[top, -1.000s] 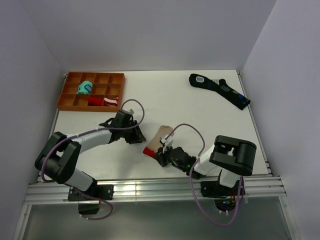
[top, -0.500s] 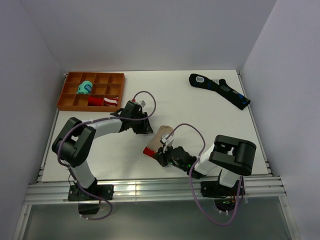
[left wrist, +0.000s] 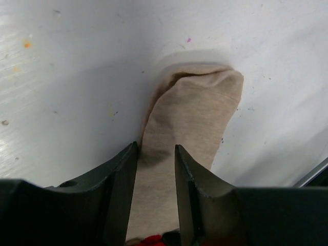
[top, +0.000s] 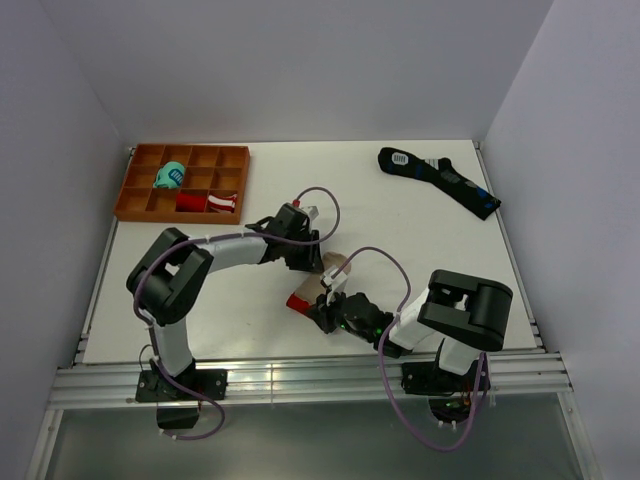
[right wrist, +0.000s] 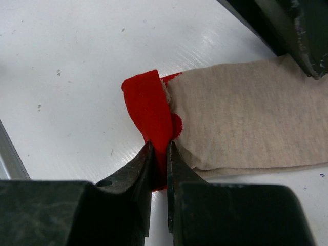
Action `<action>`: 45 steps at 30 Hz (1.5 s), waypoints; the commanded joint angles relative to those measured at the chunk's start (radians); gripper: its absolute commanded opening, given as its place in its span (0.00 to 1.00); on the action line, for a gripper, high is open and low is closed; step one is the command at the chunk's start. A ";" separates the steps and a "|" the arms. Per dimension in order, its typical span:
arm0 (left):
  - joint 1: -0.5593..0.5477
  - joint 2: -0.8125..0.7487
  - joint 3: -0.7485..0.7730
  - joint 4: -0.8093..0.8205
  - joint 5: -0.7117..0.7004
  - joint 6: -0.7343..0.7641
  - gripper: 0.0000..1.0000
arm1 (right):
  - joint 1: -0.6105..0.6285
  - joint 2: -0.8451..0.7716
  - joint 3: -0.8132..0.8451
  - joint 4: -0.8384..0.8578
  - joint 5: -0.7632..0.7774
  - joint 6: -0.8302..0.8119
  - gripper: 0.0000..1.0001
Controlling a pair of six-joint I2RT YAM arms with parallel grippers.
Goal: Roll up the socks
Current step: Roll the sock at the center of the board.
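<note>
Tan, softly heathered knit makes up most of the socks (left wrist: 189, 118), which lie flat as one long strip with a rounded toe. The red end (right wrist: 148, 102) is a short band, bent up off the table (top: 400, 250) and folded over at its corner. In the right wrist view a second tan edge shows along the lower side of the strip, so two layers lie stacked. No white marks can be made out on the red.

In the top view the socks sit at lower centre, slanting from the toe at upper right down to the red end at lower left.

The right gripper (right wrist: 160, 146) is clenched on the red end, its two fingers pressed together with the fabric pinched between them. The left gripper (left wrist: 155, 148) is released: its fingers stand apart over the tan part, with the strip running through the gap between them and the toe beyond the tips.

Counted: one tan pair, two arms, one black sock (top: 438, 178) at upper right, and one orange tray (top: 135, 205) at upper left. The tray holds three bundles in separate compartments, a teal one (top: 171, 177), a red one and a red-and-white one (top: 207, 202).
</note>
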 commanded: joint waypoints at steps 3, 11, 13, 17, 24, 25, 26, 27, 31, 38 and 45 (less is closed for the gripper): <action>-0.005 0.059 0.023 -0.055 -0.059 0.028 0.35 | -0.003 0.028 -0.019 -0.143 -0.015 -0.008 0.10; 0.000 0.083 0.003 -0.045 -0.112 -0.039 0.00 | -0.003 0.011 -0.016 -0.166 -0.006 -0.013 0.10; 0.013 0.059 -0.043 -0.022 -0.132 -0.076 0.00 | -0.003 -0.007 -0.008 -0.178 -0.006 -0.025 0.10; 0.069 -0.038 -0.138 0.027 -0.174 -0.136 0.00 | -0.015 -0.032 0.038 -0.256 -0.025 -0.062 0.10; 0.142 -0.165 -0.261 0.055 -0.280 -0.226 0.00 | -0.095 -0.038 0.127 -0.339 -0.155 -0.135 0.10; 0.150 -0.176 -0.288 0.060 -0.292 -0.236 0.00 | -0.109 -0.042 0.125 -0.324 -0.213 -0.132 0.10; 0.156 -0.196 -0.301 0.075 -0.296 -0.243 0.00 | -0.126 -0.045 0.124 -0.318 -0.238 -0.132 0.10; 0.173 -0.200 -0.308 0.075 -0.306 -0.253 0.00 | -0.152 -0.049 0.131 -0.319 -0.258 -0.137 0.10; 0.197 -0.220 -0.344 0.109 -0.307 -0.279 0.00 | -0.158 -0.021 0.208 -0.432 -0.311 -0.152 0.10; 0.198 -0.211 -0.348 0.124 -0.303 -0.283 0.00 | -0.189 0.036 0.340 -0.595 -0.442 -0.148 0.10; 0.202 -0.225 -0.381 0.136 -0.315 -0.297 0.00 | -0.307 0.123 0.428 -0.719 -0.693 -0.071 0.09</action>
